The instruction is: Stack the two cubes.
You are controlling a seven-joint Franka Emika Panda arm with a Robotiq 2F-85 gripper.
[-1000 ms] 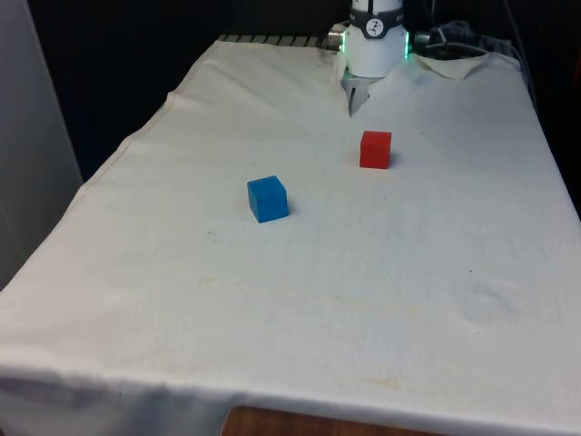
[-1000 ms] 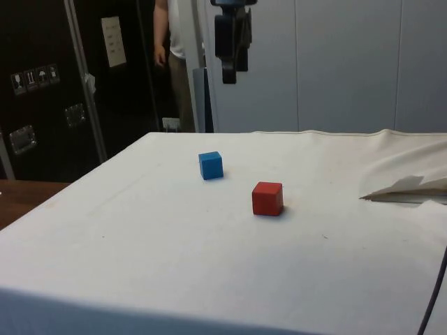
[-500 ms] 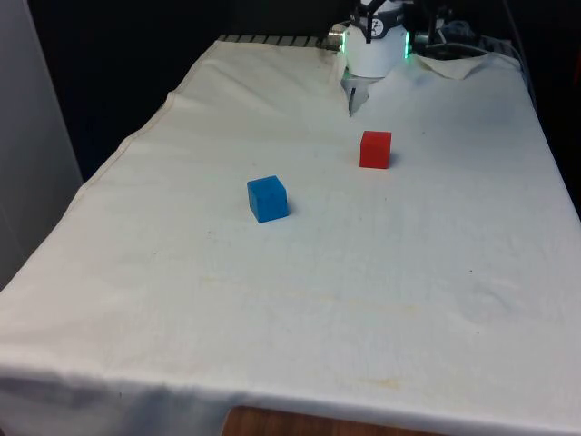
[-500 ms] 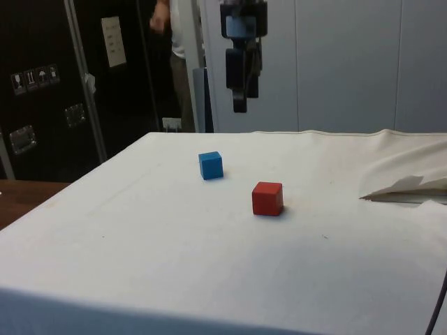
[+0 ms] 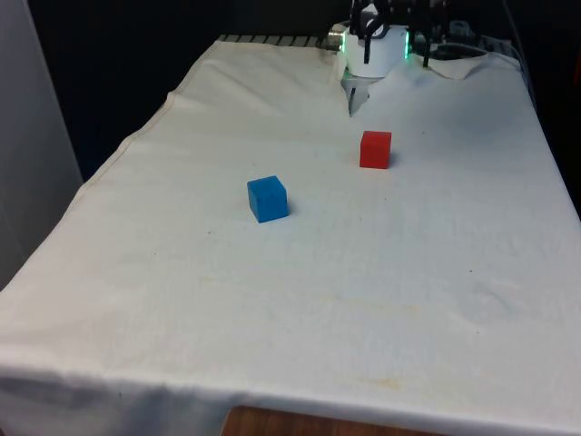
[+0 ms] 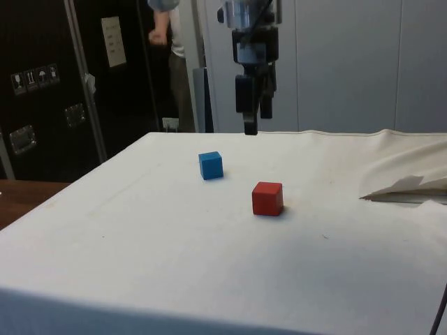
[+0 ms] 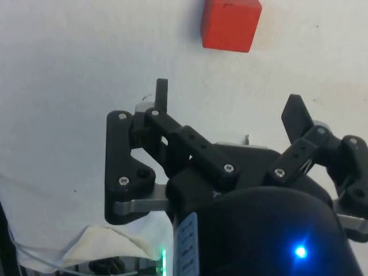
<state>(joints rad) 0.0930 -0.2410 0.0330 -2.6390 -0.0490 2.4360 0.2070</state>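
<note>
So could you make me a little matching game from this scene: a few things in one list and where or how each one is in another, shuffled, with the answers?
Things:
1. red cube
2. blue cube
3. hand
4. person

Descriptions:
A. raised above the cloth, fingers open, holding nothing
B. standing beyond the table in the side view
C. on the cloth, nearer the robot's end
D. on the cloth, towards the front view's left

Pairs: 1-C, 2-D, 3-A, 4-B

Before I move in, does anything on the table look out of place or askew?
Nothing stands out. The red cube and blue cube sit flat and apart on the white cloth, and the open hand hangs above it, holding nothing.
</note>
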